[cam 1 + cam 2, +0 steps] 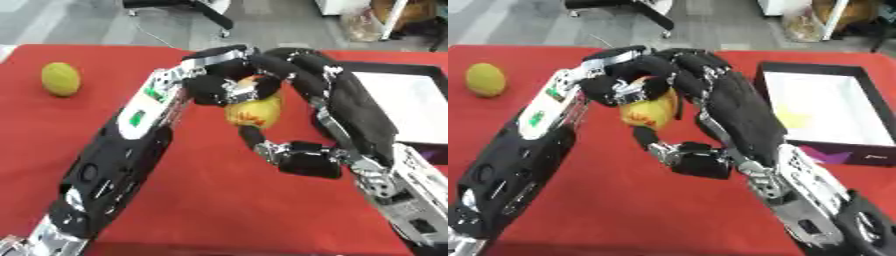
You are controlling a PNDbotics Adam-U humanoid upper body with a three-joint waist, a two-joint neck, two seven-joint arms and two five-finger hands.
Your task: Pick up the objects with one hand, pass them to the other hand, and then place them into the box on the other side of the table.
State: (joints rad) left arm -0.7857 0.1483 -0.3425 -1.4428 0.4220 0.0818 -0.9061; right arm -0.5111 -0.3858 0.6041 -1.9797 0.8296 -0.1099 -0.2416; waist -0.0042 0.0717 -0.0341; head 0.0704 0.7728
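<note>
Two hands (214,85) (719,100) of yours clasped the yellow fruit (254,112) mid-handover at centre frame; the box (868,100) and upper-left lemon (60,78) awaited.

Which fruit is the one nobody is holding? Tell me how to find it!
Look at the red table, then go to its far left side, away from the black box. There a round yellow-green fruit sits alone, unlike the yellow-orange fruit caught between the two hands.
</note>
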